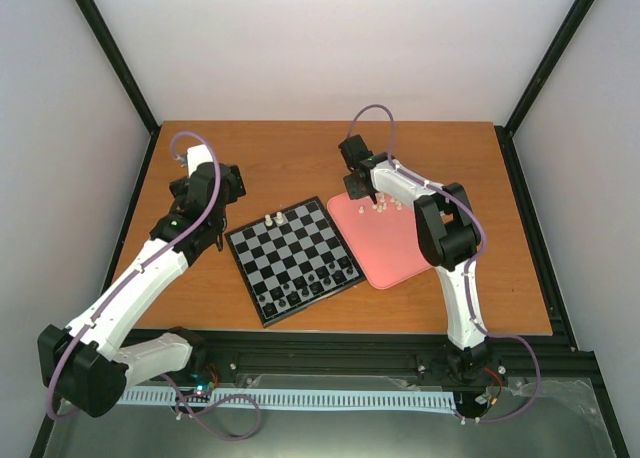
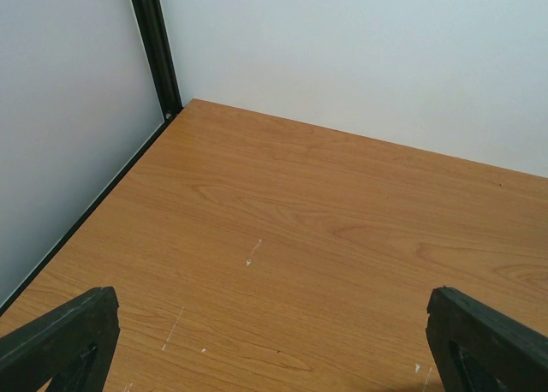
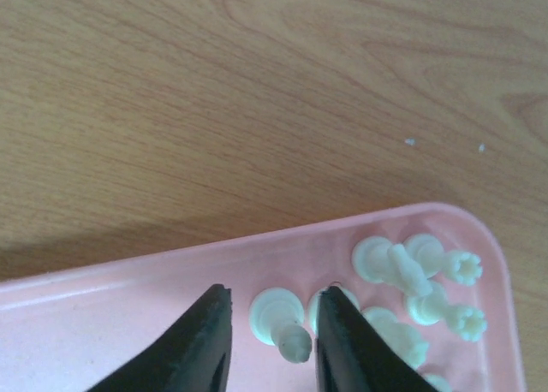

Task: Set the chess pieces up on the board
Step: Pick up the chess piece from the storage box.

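The board lies tilted at the table's middle. Two white chess pieces stand near the middle of its far edge and several dark ones along its near edge. More white pieces are clustered at the far end of the pink tray. My right gripper is over that end of the tray. In the right wrist view it is open, with one white pawn between its fingers and untouched. Several other white pieces lie to the right. My left gripper is open and empty over bare wood.
The pink tray's rim runs just beyond my right fingers, with bare table past it. The left arm is left of the board near the table's left edge. Black frame posts stand at the table's far corners.
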Available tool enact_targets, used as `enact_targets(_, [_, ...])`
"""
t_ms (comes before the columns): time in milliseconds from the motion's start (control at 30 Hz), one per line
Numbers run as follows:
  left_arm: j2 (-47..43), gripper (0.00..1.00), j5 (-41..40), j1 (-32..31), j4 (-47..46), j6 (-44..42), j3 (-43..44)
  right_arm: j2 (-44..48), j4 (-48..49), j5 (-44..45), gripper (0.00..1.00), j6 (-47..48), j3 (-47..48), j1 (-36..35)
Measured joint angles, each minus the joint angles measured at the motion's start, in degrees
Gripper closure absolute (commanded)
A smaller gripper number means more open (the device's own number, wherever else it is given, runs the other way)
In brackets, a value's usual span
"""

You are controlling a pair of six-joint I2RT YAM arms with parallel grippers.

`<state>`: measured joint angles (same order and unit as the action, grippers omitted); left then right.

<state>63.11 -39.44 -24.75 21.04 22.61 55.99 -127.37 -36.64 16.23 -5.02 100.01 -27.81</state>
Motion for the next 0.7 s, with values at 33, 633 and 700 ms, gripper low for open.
enact_targets(33, [0.0,0.0,0.0,0.0,0.0,0.0,0.0,-0.2,0.0,-0.1,0.74,-0.1,0.0,0.0])
enact_targets(633, [0.0,0.0,0.0,0.0,0.0,0.0,0.0,-0.4,-0.6,0.8,0.97,-0.6,0.0,0.4])
enact_targets(700, [0.0,0.0,0.0,0.0,0.0,0.0,0.0,-0.4,-0.6,1.1,0.97,-0.7,0.0,0.4])
